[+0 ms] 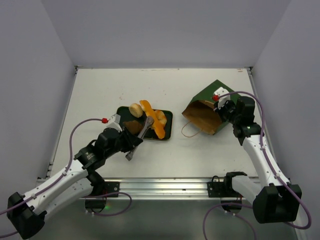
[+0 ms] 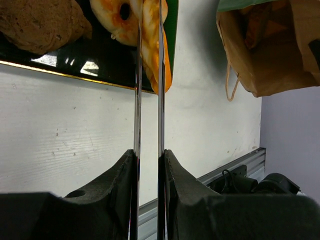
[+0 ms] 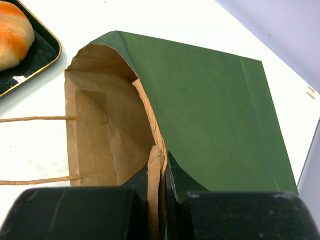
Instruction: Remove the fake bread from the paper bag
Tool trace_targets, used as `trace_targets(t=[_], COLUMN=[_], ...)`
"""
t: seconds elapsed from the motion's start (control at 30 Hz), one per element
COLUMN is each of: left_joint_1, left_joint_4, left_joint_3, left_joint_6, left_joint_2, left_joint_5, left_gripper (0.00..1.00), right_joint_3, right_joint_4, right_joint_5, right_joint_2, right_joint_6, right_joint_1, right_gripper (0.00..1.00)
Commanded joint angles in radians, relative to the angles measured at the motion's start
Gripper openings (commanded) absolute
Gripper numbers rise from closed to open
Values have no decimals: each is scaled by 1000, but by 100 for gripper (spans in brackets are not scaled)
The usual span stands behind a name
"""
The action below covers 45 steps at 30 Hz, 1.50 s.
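Note:
The paper bag (image 1: 206, 106) lies on its side at the right, dark green outside, its brown mouth open toward the tray. My right gripper (image 1: 220, 106) is shut on its upper rim; in the right wrist view the gripper (image 3: 164, 156) pinches the rim. No bread shows in the bag's visible inside (image 3: 100, 130). The fake bread lies on the dark tray (image 1: 167, 120): a tan bun (image 1: 135, 109), a brown bun (image 1: 132, 126), a ring-shaped bread and an orange stick (image 1: 156, 128). My left gripper (image 1: 131, 146) is shut on metal tongs (image 1: 144, 129), whose blades (image 2: 137, 90) flank the orange stick (image 2: 150, 55).
The bag's thin string handle (image 1: 186, 131) loops on the table in front of its mouth. The table's front edge has a metal rail (image 1: 165, 187). Grey walls stand close on the left, right and back.

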Motion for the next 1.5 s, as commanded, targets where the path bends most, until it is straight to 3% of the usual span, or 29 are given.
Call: trace_targets(t=[0.0, 0.97, 1.47], left_joint_1=[8, 23, 25], left_joint_4=[111, 281, 172], left_joint_3=[-18, -90, -82], left_joint_6=[20, 0, 19], left_joint_2=[6, 62, 13], left_joint_5=[-10, 44, 24], left_gripper=[0, 0, 28], right_joint_3=[-5, -6, -5], right_joint_4=[41, 40, 38], right_joint_5=[6, 1, -2], right_joint_2=[-1, -2, -6], right_joint_6=[5, 0, 0], right_joint_1=[-1, -3, -3], right_gripper=[1, 1, 1])
